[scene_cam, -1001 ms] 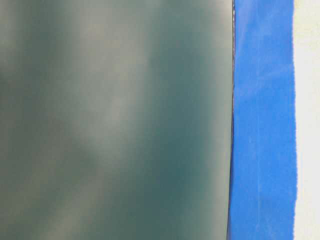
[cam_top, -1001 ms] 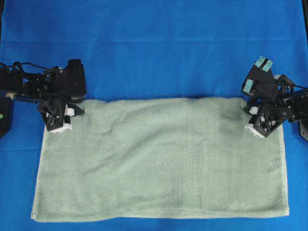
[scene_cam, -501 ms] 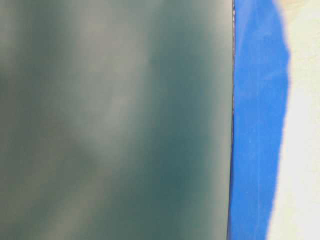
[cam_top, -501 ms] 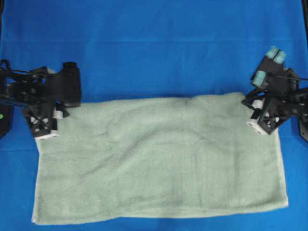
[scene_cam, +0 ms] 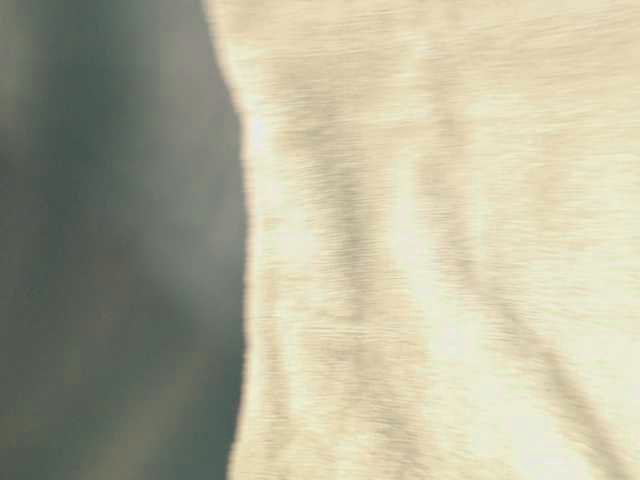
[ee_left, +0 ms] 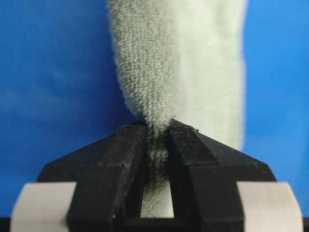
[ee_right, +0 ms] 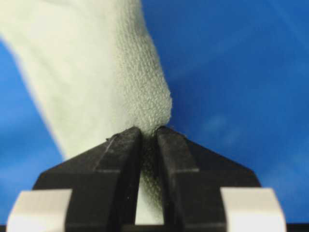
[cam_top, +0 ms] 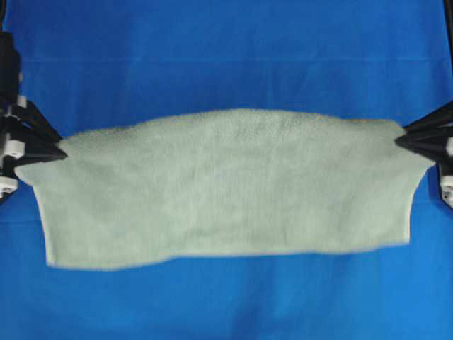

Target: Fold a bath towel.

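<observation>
The bath towel (cam_top: 226, 184), pale sage-green terry, hangs stretched between my two grippers above the blue cloth surface (cam_top: 226, 57), its lower edge drooping toward the front. My left gripper (cam_top: 62, 151) is shut on the towel's left corner at the left edge of the overhead view. My right gripper (cam_top: 398, 138) is shut on the right corner at the right edge. In the left wrist view the towel (ee_left: 178, 72) runs up from between the black fingers of the left gripper (ee_left: 157, 130). The right gripper (ee_right: 148, 133) pinches a towel fold (ee_right: 96, 72) the same way. Blurred towel (scene_cam: 440, 240) fills the middle and right of the table-level view.
Blue cloth covers the whole table around and under the towel, with wide bare stretches at the back and along the front (cam_top: 226, 304). A dark blurred area (scene_cam: 110, 240) takes the left part of the table-level view.
Both grippers have lifted the towel's far corners and pulled outward to the frame edges. The towel has risen off the table, and it now covers the table-level view where blue cloth showed.
</observation>
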Tool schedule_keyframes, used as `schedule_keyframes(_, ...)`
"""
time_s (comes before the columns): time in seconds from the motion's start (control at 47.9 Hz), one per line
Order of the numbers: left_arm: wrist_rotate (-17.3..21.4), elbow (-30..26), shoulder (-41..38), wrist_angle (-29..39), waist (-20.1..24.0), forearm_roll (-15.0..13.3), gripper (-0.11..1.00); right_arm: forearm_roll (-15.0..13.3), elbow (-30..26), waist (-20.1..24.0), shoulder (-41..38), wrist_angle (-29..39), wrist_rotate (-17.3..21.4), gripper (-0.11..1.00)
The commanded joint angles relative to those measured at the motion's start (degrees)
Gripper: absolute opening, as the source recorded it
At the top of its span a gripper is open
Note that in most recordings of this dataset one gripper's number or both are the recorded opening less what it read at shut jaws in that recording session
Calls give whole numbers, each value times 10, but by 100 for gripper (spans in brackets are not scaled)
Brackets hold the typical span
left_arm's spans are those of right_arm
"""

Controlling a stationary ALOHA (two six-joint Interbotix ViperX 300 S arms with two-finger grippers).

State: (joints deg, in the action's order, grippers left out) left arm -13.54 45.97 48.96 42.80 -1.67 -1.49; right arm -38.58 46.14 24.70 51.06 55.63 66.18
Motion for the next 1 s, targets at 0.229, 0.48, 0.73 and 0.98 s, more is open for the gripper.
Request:
schedule_keyframes(0.229, -56, -16, -25, -150, -111, 1, 11, -152, -17, -87, -44, 11, 22, 14)
schedule_keyframes(0.48, -93, -48, -108, -268, -206, 1, 11, -222, -35, -257, -69, -43, 10, 14)
schedule_keyframes(0.73, -96, -139, -210, -276, -229, 2, 11, -221, -40, -353, -69, -114, -37, 14)
schedule_keyframes(0.98, -98, -227, -297, -280, -236, 2, 11, -167, -43, -325, -4, -36, -62, 14)
